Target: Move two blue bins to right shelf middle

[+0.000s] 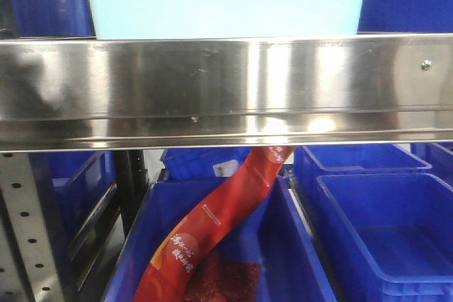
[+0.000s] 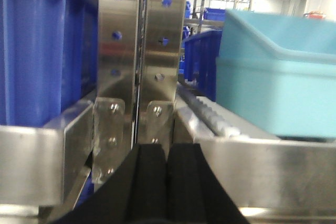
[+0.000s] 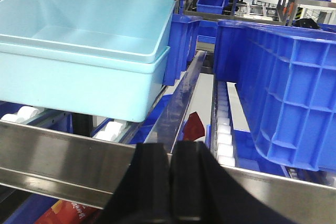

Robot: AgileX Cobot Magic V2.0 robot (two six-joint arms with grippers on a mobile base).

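Steel shelf rails [image 1: 226, 90] fill the front view, with blue bins below. Both the left hand [image 2: 167, 182] and right hand [image 3: 170, 182] have their fingers pressed together, holding nothing. Nested pale bins [image 3: 84, 51] sit at left; a blue bin [image 3: 283, 93] tilts at right.

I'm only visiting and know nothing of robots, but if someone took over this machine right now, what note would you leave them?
Left gripper: shut, empty, facing the shelf posts.
Right gripper: shut, empty, at the steel rail.
Two stacked light blue bins sit on the rollers; a dark blue bin stands to their right.
Below: a dark blue bin holding a red packet.
Done: no bin is gripped.
Left: grasp and move both bins.
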